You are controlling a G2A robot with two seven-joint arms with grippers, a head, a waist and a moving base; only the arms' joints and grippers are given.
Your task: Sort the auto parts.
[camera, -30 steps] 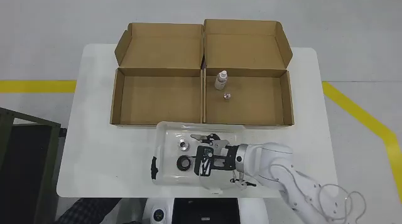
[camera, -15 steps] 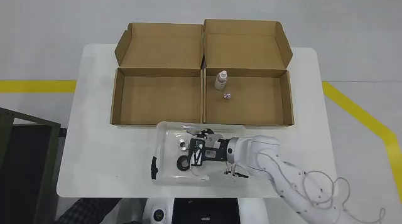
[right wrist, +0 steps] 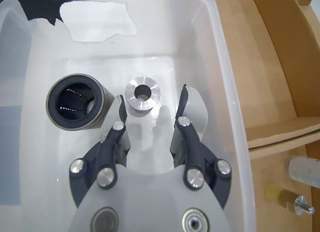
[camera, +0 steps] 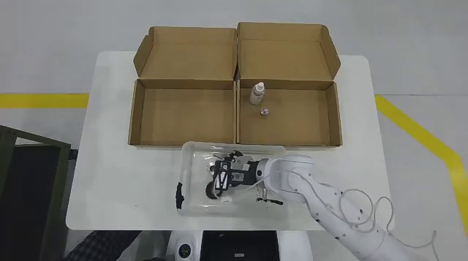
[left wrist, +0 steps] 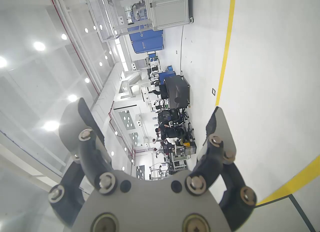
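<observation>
White tabletop (camera: 110, 151) carries a clear bin (right wrist: 220, 43). Inside it we record the right gripper (right wrist: 153, 94) spread, with a silver bushing (right wrist: 142, 97) between its fingertips and a black bearing (right wrist: 75, 102) just beside. The left gripper (left wrist: 149, 104) is likewise spread.

Left gripper (left wrist: 150, 108), fingers (left wrist: 221, 128) spread, facing workshop hall (left wrist: 160, 88); yellow floor line (left wrist: 226, 43) alongside.

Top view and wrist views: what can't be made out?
- Top view: the right claw and its arm largely cover the bushing in the clear bin.
- Top view: the silver part in a cardboard box is too small to identify.
- Right wrist view: a cylindrical item is cut by the edge.
- Left wrist view: the left claw faces the hall; its position is unclear.
</observation>
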